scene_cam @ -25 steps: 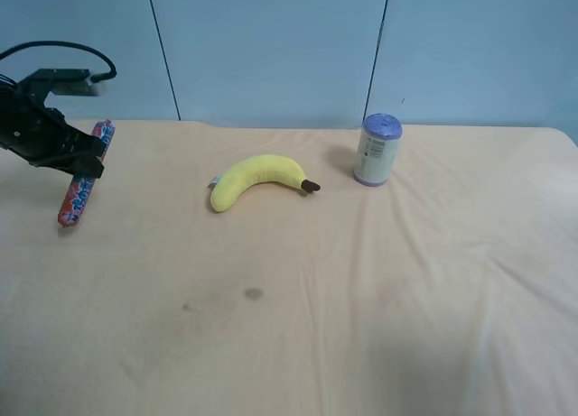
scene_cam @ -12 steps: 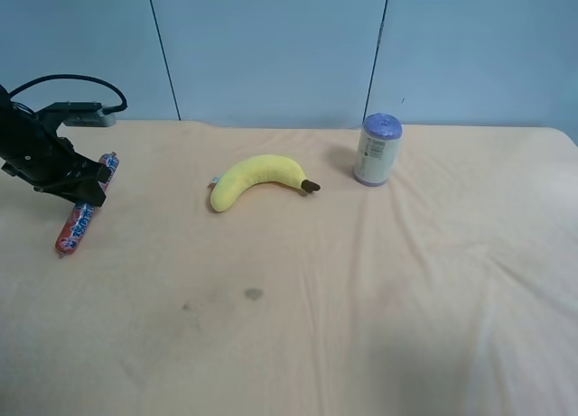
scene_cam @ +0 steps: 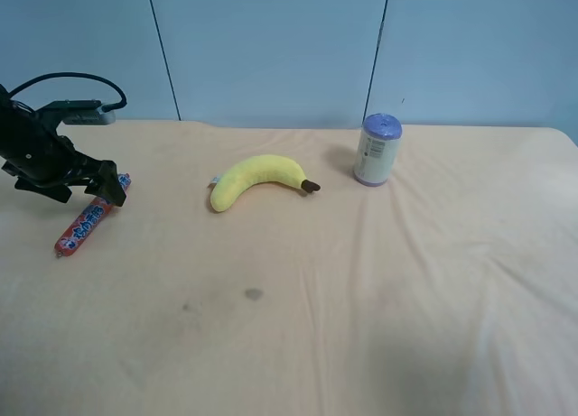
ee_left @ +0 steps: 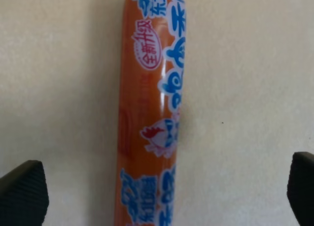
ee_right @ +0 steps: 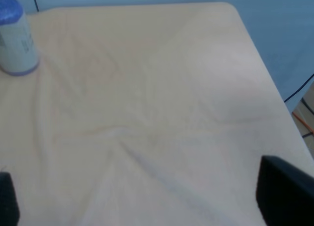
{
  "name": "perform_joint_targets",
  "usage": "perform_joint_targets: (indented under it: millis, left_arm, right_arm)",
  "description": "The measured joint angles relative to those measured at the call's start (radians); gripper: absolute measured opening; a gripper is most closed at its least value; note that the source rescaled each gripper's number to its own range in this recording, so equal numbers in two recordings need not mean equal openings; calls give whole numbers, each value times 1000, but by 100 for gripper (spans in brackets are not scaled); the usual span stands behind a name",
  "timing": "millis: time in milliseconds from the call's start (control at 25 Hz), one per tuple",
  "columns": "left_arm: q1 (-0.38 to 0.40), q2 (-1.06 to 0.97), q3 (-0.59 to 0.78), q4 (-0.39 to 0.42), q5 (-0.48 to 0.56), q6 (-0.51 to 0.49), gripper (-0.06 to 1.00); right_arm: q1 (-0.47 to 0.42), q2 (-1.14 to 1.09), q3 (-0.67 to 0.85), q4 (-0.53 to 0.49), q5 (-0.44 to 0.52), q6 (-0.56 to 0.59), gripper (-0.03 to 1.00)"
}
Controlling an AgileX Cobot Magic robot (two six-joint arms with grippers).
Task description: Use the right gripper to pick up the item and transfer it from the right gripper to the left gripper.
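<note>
The item, a slim red sausage stick with blue-and-white markings (scene_cam: 88,219), lies flat on the tan tablecloth at the exterior high view's left. The left gripper (scene_cam: 107,189), on the black arm with the loose cable, hangs over the stick's far end. In the left wrist view the stick (ee_left: 152,113) lies between the two fingertips (ee_left: 22,194), which stand wide apart and do not touch it, so the left gripper (ee_left: 162,191) is open. The right gripper (ee_right: 142,196) is open and empty over bare cloth. It is out of the exterior high view.
A yellow plush banana (scene_cam: 257,179) lies mid-table. A white-and-purple can (scene_cam: 376,150) stands behind it to the right and also shows in the right wrist view (ee_right: 17,37). The table's edge and corner (ee_right: 255,54) are in the right wrist view.
The stick went from hanging tilted in the left gripper to lying flat on the cloth. The left gripper lowered, shifted slightly right and let go.
</note>
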Motion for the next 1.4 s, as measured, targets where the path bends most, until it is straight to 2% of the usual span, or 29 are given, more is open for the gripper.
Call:
perform_joint_targets:
  millis: [440, 760, 1080, 1400]
  left_arm:
    - [0, -120, 0, 1, 123, -40, 99]
    - [0, -345, -1, 65, 310, -147, 99]
    - [0, -532, 5, 81, 600, -243, 99]
    - [0, -777, 214, 80, 641, -285, 99]
  right_arm:
    - [0, 0, 0, 0, 0, 0, 92]
    - [0, 0, 0, 0, 0, 0, 92]
    - [0, 0, 0, 0, 0, 0, 92]
    - [0, 0, 0, 0, 0, 0, 92]
